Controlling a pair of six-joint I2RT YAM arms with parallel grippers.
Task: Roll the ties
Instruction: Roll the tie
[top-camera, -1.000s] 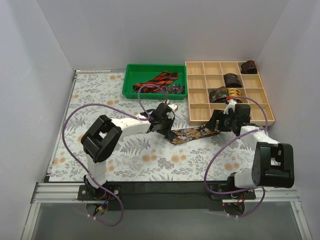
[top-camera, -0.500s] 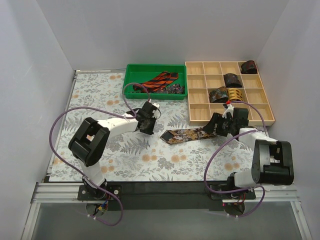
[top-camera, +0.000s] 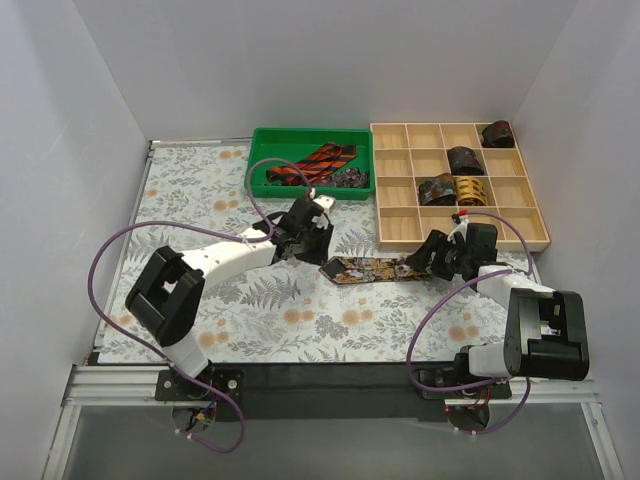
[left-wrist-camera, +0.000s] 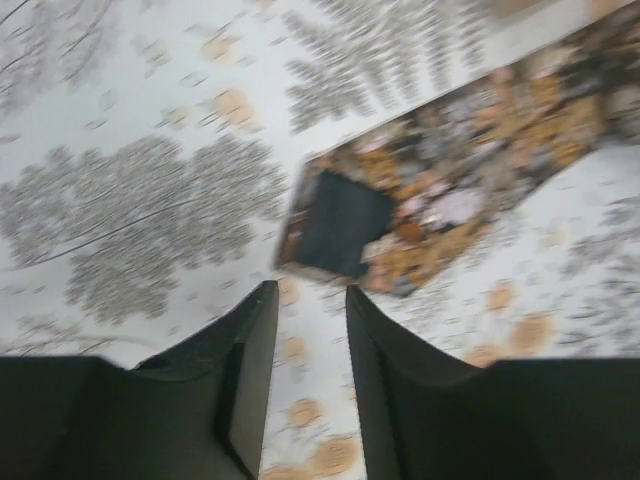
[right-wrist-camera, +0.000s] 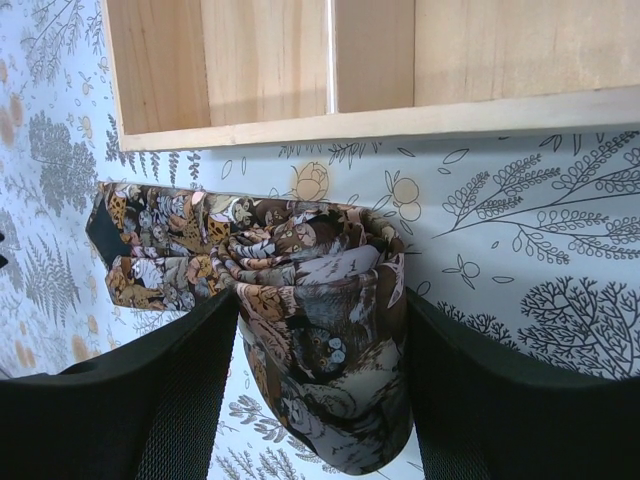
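A dark brown-gold printed tie (top-camera: 372, 268) lies on the floral cloth between the arms. My right gripper (top-camera: 432, 254) is shut on its partly rolled end (right-wrist-camera: 325, 355), just in front of the wooden tray. The loose tail runs left to a folded tip (left-wrist-camera: 345, 225). My left gripper (top-camera: 300, 238) hovers just left of that tip, jaws slightly apart and empty (left-wrist-camera: 308, 300). Red-black striped ties (top-camera: 320, 160) lie in the green bin (top-camera: 262, 172). Several rolled ties (top-camera: 462, 158) sit in the wooden tray's compartments.
The wooden compartment tray (top-camera: 395, 226) stands at the back right, its front wall close above the right gripper (right-wrist-camera: 330, 125). Purple cables (top-camera: 120, 250) loop over both arms. White walls close in the sides.
My left gripper let go of the tie's tail, swung left, then came back toward the tip. The tail lies about as long and flat as before. My right gripper holds the roll, shifted slightly forward.
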